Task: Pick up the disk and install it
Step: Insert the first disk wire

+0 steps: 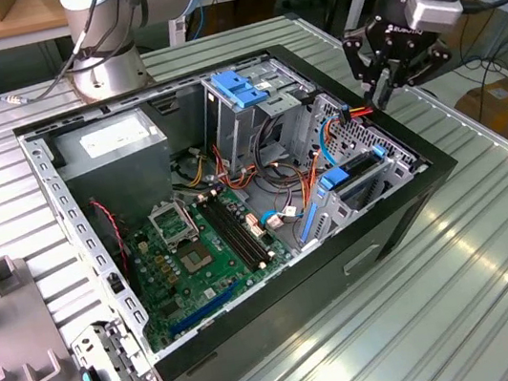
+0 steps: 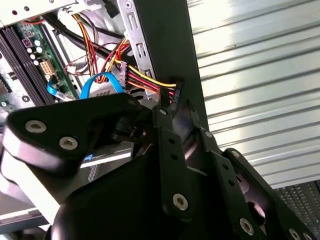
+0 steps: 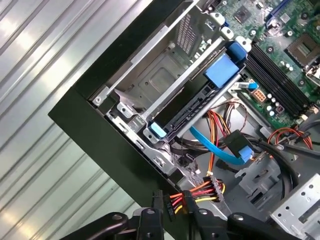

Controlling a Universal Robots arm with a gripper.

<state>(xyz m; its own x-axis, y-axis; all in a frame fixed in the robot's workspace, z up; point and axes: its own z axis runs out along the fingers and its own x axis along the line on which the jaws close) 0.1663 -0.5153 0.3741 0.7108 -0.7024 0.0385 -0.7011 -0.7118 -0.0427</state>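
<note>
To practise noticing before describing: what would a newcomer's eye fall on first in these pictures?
The open black computer case lying on the ribbed metal table, its green motherboard exposed. Then the black gripper hanging over the case's edge at the exterior view's right, close to a bundle of red, yellow and black wires. Bright blue tabs mark the drive cage beside it.

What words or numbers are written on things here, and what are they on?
White lettering on the body of the gripper: "ROBOTIQ".
Label on the power supply: print too small to read.
Markings on the motherboard: too tiny to read.
Nothing else written can be made out.
</note>
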